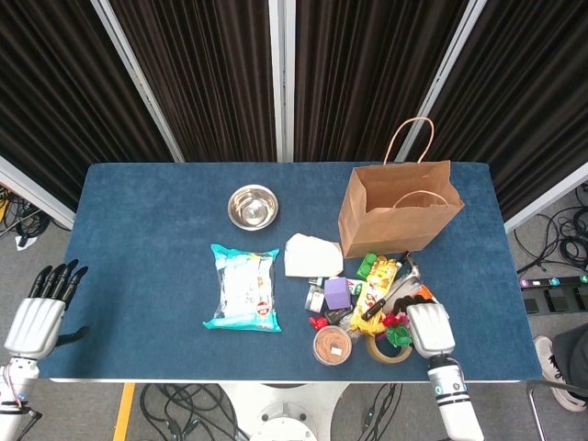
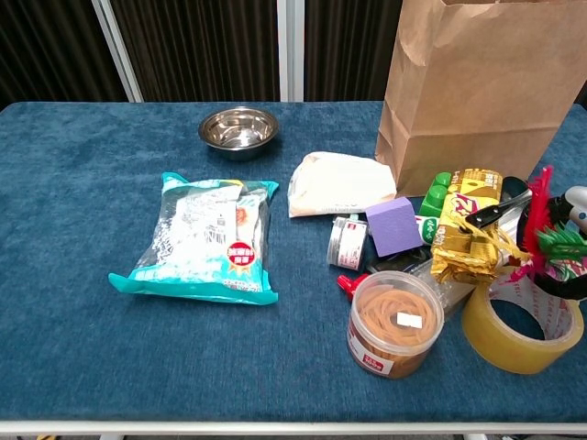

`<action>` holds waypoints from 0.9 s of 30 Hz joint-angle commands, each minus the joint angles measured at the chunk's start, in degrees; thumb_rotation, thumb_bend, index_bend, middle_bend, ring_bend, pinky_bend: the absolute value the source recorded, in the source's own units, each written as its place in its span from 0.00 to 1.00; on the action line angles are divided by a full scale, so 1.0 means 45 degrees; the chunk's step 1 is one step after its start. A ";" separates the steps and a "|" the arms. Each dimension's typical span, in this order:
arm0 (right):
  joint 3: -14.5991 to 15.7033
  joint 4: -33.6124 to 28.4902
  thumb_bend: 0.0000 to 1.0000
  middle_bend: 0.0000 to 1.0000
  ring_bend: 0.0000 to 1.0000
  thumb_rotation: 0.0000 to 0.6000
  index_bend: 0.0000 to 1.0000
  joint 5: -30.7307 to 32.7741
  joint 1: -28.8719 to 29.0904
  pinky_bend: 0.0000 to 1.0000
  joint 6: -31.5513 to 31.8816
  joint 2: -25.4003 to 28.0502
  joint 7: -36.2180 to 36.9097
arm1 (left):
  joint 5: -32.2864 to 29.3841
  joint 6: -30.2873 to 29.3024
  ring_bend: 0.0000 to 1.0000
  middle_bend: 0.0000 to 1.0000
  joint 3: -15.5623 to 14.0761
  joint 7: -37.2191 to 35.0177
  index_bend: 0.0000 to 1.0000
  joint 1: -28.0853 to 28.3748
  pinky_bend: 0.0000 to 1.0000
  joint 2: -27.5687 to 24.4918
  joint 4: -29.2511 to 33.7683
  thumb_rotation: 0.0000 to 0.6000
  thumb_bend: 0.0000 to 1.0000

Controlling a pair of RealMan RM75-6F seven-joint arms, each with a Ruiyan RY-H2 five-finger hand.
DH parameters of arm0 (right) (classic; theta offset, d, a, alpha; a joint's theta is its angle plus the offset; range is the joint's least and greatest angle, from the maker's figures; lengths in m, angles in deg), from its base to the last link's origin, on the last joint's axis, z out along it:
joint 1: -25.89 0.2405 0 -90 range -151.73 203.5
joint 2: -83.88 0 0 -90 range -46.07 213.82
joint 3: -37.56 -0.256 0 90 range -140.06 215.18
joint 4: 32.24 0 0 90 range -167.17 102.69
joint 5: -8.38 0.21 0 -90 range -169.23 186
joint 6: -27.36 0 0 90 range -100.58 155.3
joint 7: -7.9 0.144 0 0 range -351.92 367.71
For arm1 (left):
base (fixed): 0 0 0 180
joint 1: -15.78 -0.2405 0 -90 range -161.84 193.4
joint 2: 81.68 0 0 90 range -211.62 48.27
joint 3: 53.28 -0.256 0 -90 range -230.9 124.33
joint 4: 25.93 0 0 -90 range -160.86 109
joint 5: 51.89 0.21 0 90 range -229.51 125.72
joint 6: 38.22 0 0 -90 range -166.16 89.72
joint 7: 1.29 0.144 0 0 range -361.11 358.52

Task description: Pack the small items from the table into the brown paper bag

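Chest view shows, nearest the front edge of the blue table (image 2: 83, 183), a clear tub of rubber bands (image 2: 394, 323) and a roll of tape (image 2: 521, 323) to its right. Just behind the roll sits a tuft of red and green feathers (image 2: 548, 240), with a bit of the right hand (image 1: 430, 331) showing at the frame's edge beside it (too little to read there). From the head view that hand lies palm down over the right end of the clutter, its fingers reaching into the feathers; whether they pinch anything I cannot tell.

Further back in the pile are a gold and yellow wrapper (image 2: 468, 227), a purple block (image 2: 394, 225), a small tin (image 2: 347, 241) and a green toy (image 2: 437, 194), all crowded against one another. A teal snack packet (image 2: 204, 240) lies flat, well apart to the left. A white pouch (image 2: 336, 184) rests behind the purple block, near the bag's foot.

Beyond the clutter the brown paper bag (image 1: 399, 209) stands upright and open, handles up, between the hand and the table's far edge, with the pile lying in between. A steel bowl (image 1: 253, 206) sits farther left toward the back.

Off the table's near left corner, the left hand (image 1: 39, 312) hangs with fingers straight and slightly apart, holding nothing.
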 commanded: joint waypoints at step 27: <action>-0.0035 -0.0519 0.51 0.70 0.61 1.00 0.78 -0.1509 -0.0111 0.74 0.1555 0.0555 0.0118 | 0.0035 0.0099 0.00 0.07 -0.0050 -0.0096 0.10 0.0068 0.05 -0.0163 0.0259 1.00 0.05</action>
